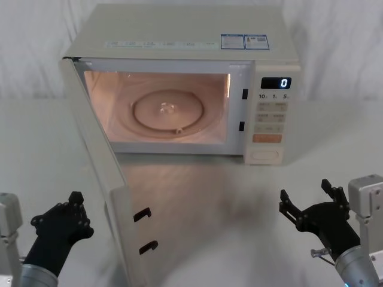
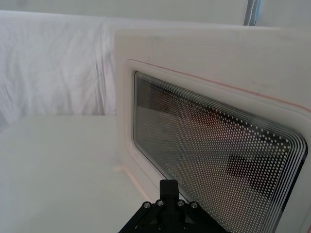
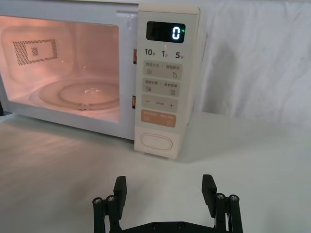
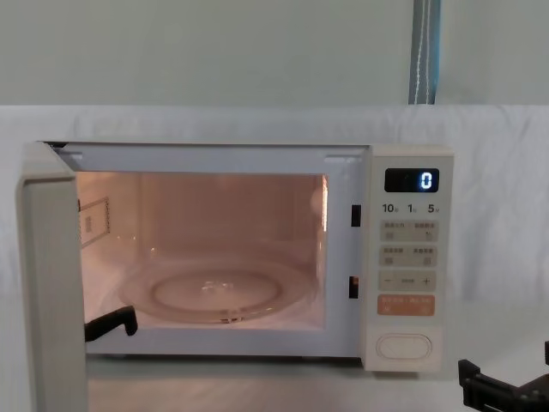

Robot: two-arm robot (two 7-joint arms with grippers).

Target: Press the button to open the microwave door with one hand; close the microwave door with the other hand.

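Note:
The microwave door (image 1: 99, 161) stands swung wide open on its left hinge, toward me, and the lit cavity with its glass turntable (image 1: 167, 112) is exposed. In the left wrist view the door's outer face and dark dotted window (image 2: 218, 160) are close ahead. The cream oval button (image 1: 264, 156) sits at the bottom of the keypad panel, under the orange key (image 3: 158, 119). My left gripper (image 1: 63, 218) is shut, low at the left, on the outer side of the door. My right gripper (image 1: 306, 194) hangs open at the lower right, well short of the button (image 3: 156, 142).
The microwave (image 1: 179, 36) stands on a white cloth-covered table (image 1: 239, 203) with a white drape behind. The display (image 1: 276, 83) reads 0. Two black latch hooks (image 1: 143, 230) jut from the door's free edge. Bare table lies between the right gripper (image 3: 164, 187) and the panel.

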